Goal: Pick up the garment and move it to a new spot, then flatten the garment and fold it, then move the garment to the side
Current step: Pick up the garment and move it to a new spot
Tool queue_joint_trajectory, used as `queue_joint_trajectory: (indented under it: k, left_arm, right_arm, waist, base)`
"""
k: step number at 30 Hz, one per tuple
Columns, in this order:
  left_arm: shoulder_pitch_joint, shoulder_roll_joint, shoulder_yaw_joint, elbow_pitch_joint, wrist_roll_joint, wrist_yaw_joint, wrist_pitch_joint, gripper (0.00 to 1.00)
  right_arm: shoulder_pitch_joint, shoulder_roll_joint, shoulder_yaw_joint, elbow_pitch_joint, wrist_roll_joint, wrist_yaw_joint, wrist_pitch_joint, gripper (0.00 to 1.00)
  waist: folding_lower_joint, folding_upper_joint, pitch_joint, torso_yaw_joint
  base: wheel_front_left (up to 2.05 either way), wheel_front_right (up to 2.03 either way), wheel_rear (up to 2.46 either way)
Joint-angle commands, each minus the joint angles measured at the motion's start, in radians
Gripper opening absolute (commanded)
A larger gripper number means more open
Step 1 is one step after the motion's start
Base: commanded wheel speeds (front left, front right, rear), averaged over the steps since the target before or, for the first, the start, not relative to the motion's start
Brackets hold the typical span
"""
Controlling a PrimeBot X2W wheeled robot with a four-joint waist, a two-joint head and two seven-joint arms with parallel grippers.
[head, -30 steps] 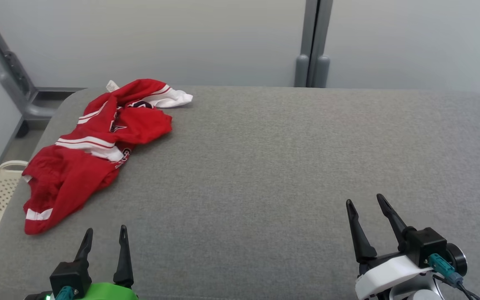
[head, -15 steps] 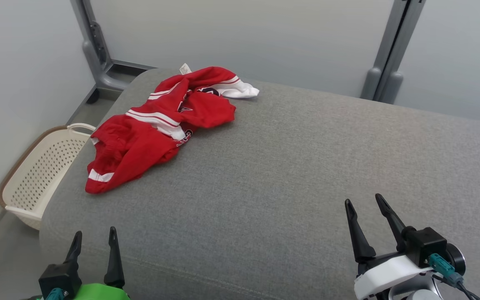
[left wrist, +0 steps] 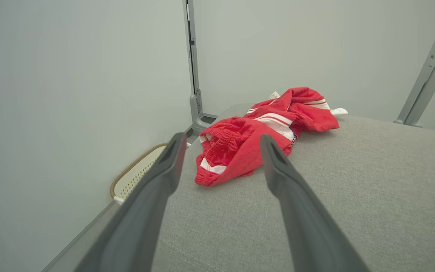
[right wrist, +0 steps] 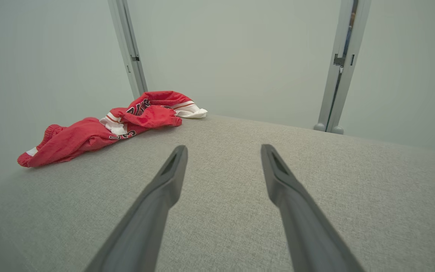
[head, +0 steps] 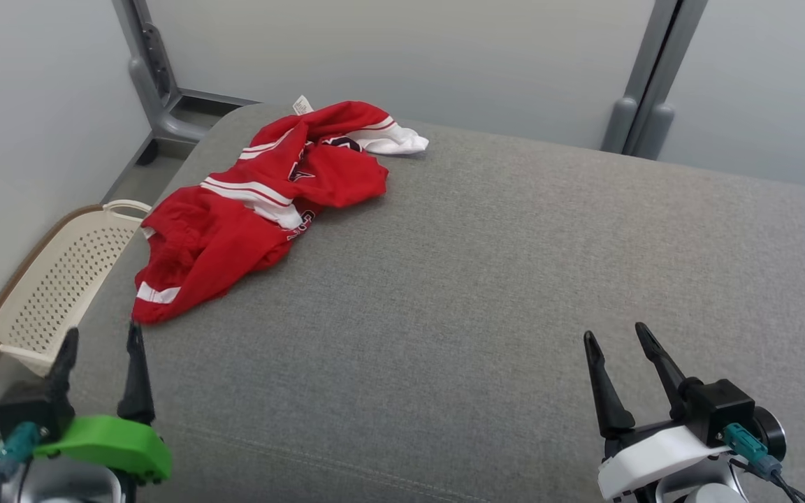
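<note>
Forward and outward goes the left gripper (head: 102, 330) since the earlier frame, its tips now just short of the garment's (head: 256, 209) near hem, while the right gripper (head: 615, 332) keeps its place. Both stand with jaws wide and nothing between them. Crumpled, red with white stripes, the garment lies on the grey pad (head: 500, 279) just ahead of the left fingers, not touching them, and far ahead and to the left of the right gripper. A perforated basket (head: 53, 286) sits beside the pad, left of the left gripper.
</note>
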Motion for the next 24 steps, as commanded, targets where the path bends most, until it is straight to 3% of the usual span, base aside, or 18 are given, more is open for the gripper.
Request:
queue_joint_trajectory:
  k: [1, 8, 13, 24]
  left_arm:
    - [-0.038, 0.019, 0.009, -0.012, -0.009, -0.011, 0.021, 1.0]
    - [-0.235, 0.122, 0.042, -0.011, -0.067, -0.079, 0.17, 1.0]
    - [-0.384, 0.179, 0.077, 0.074, -0.143, -0.121, 0.295, 1.0]
    - [-0.553, 0.252, 0.101, 0.288, -0.235, -0.129, 0.513, 1.0]
  right_arm:
    - [-0.007, -0.004, -0.001, -0.002, -0.003, 0.0, -0.005, 1.0]
    - [-0.027, -0.004, 0.001, -0.003, -0.019, 0.0, -0.005, 1.0]
    - [-0.061, -0.004, 0.009, -0.01, -0.04, 0.0, -0.004, 1.0]
    - [-0.147, -0.004, 0.007, -0.037, -0.088, 0.0, 0.011, 1.0]
  waist:
    - [0.0, 0.0, 0.021, -0.028]
    - [0.0, 0.0, 0.079, -0.092]
    - [0.0, 0.0, 0.15, -0.142]
    - [0.0, 0.0, 0.348, -0.224]
  base:
    - [0.0, 0.0, 0.0]
    - [0.0, 0.0, 0.0]
    - [0.0, 0.0, 0.0]
    - [0.0, 0.0, 0.0]
